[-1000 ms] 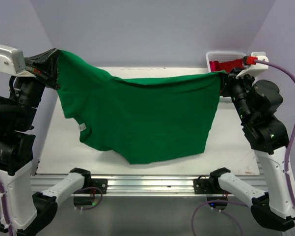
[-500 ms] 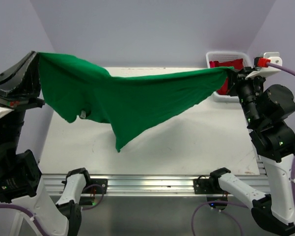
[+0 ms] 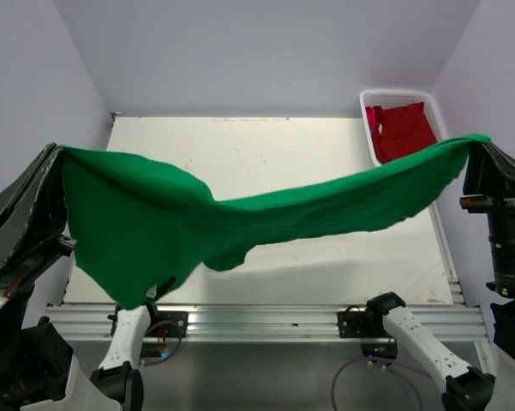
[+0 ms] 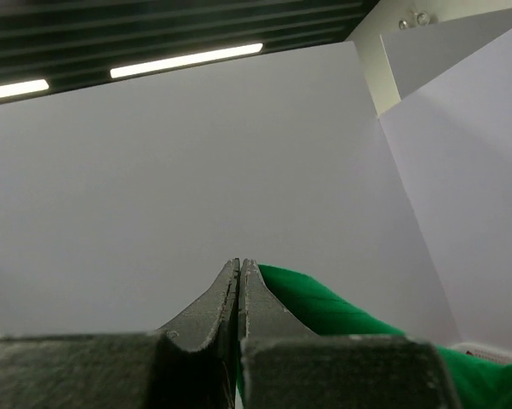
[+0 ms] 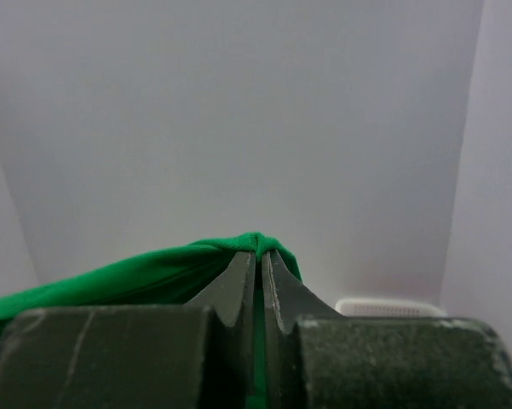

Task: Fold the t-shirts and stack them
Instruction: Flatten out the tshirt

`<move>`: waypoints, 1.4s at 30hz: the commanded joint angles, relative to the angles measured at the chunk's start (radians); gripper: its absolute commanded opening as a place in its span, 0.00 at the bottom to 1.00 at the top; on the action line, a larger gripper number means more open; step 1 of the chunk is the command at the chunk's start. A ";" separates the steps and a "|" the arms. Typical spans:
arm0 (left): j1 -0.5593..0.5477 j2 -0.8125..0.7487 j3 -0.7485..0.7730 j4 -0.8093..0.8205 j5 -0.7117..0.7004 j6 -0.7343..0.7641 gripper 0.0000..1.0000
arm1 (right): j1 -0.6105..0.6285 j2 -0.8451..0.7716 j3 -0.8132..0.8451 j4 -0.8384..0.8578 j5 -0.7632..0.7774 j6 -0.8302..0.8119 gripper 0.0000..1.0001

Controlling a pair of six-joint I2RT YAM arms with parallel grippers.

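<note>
The bright green t-shirt (image 3: 240, 218) hangs stretched in the air between my two grippers, high above the table (image 3: 266, 163). My left gripper (image 3: 56, 152) is shut on its left corner; in the left wrist view (image 4: 239, 266) green cloth (image 4: 324, 311) shows beside the closed jaws. My right gripper (image 3: 478, 142) is shut on the right corner; in the right wrist view (image 5: 259, 256) the cloth (image 5: 153, 277) drapes over the fingertips. The red t-shirt (image 3: 403, 130) lies crumpled in the basket.
A white plastic mesh basket (image 3: 365, 107) stands at the table's far right corner; its rim also shows in the right wrist view (image 5: 383, 307). Purple walls enclose the table on three sides. The arm bases sit along the near rail.
Both grippers have risen and moved apart with the green shirt. The shirt went from hanging down over the table to a taut, twisted band in the air.
</note>
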 commanded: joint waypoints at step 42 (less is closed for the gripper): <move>-0.196 0.044 -0.259 -0.062 -0.372 0.162 0.00 | -0.046 0.196 0.055 -0.059 0.188 0.061 0.00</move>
